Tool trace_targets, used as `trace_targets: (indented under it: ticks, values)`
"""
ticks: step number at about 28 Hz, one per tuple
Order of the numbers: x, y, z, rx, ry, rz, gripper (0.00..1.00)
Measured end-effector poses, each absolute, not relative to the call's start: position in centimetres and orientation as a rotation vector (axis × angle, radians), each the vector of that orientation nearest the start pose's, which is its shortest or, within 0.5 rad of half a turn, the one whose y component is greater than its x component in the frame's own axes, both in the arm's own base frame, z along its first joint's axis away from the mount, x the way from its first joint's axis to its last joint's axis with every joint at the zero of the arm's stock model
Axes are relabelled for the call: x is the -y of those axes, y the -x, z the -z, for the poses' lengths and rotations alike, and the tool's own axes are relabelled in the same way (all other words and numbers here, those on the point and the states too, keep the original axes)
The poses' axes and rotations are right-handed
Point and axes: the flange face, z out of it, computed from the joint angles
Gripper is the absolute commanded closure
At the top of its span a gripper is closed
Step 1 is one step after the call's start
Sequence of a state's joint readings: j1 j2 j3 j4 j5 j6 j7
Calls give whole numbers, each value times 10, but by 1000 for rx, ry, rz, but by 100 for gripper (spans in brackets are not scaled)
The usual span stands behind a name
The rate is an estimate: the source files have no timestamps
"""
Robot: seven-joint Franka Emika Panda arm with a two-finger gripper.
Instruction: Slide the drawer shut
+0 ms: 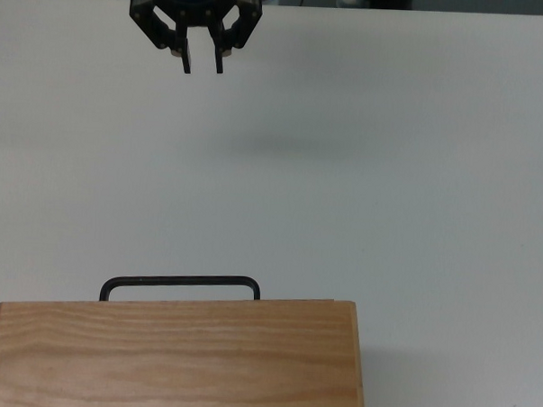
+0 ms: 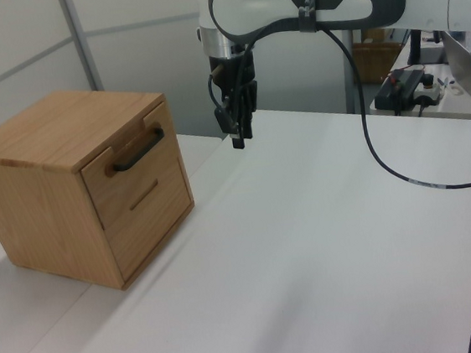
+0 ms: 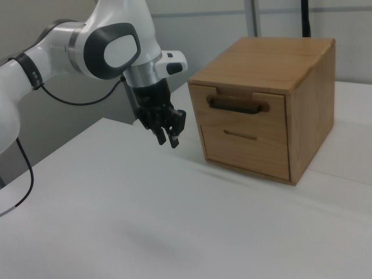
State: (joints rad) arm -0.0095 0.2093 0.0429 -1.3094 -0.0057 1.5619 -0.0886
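The drawer [image 3: 238, 106] is the upper one of a light wooden cabinet [image 3: 302, 104], and its front panel sits flush with the cabinet face. In the top view only its black bar handle [image 1: 180, 280] sticks out past the wooden cabinet top [image 1: 175, 357]. The left view shows the handle [image 2: 138, 150] on the drawer front [image 2: 117, 174]. My gripper [image 1: 203, 67] hangs over the table far from the handle, open, with nothing between its fingers. It also shows in the left view [image 2: 237, 139] and the right view [image 3: 167, 139], pointing down, well apart from the cabinet.
A lower drawer front with a small slot pull [image 3: 240, 135] sits under the upper one. A black cable [image 2: 385, 161] hangs from the arm over the white table [image 2: 312, 261]. Some equipment [image 2: 407, 82] stands beyond the table's far edge.
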Motion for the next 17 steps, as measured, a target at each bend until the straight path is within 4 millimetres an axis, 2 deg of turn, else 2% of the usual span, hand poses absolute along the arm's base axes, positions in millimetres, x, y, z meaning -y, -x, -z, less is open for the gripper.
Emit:
trace_targets:
  ticks: [17]
  values:
    - [-15, -614, -625, 183, 3134, 35, 0]
